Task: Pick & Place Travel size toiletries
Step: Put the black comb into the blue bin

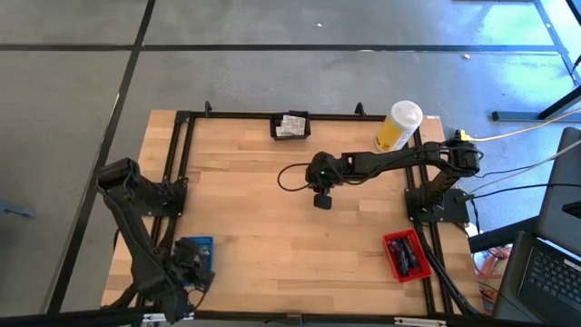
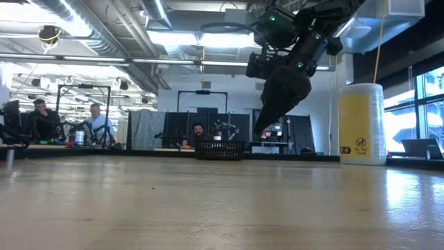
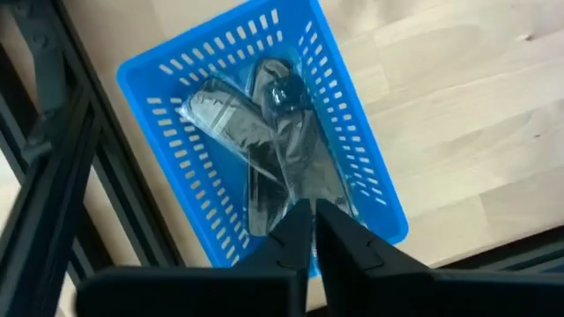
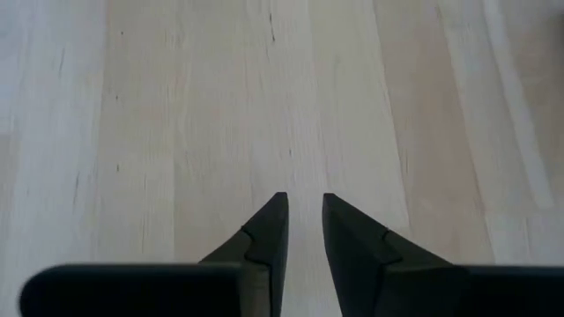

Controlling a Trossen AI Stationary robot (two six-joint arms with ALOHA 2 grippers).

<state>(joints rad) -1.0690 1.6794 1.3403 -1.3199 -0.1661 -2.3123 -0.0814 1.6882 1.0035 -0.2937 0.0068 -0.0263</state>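
Right pincer point(image 1: 322, 201) hovering high over the middle of the tabletop point(image 1: 254, 218), fingers nearly closed with only a slim gap, grasping nothing; only bare wood below it in the right wrist view. Left pincer point(image 3: 307, 231) moving above the blue tray point(image 3: 264, 132) at 7 o'clock, tips nearly touching, also holding nothing.

To do the step well: swing the right arm toward the black basket point(image 1: 290, 125) at 12 o'clock, where the silvery-white sachets point(image 1: 291, 124) lie. Open wide before descending, come straight down over one sachet, pinch it by an edge, lift clear of the basket wall. Keep the elbow away from the yellow container point(image 1: 398, 126) at 1 o'clock.

Counted: one black basket, sachets probably three or four, too small to separate. One blue tray holding about two or three slim grey sticks point(image 3: 282, 154) crossed over each other. One red tray point(image 1: 406, 254) at 5 o'clock with a few dark tubes point(image 1: 406, 255), number unclear. One yellow container.
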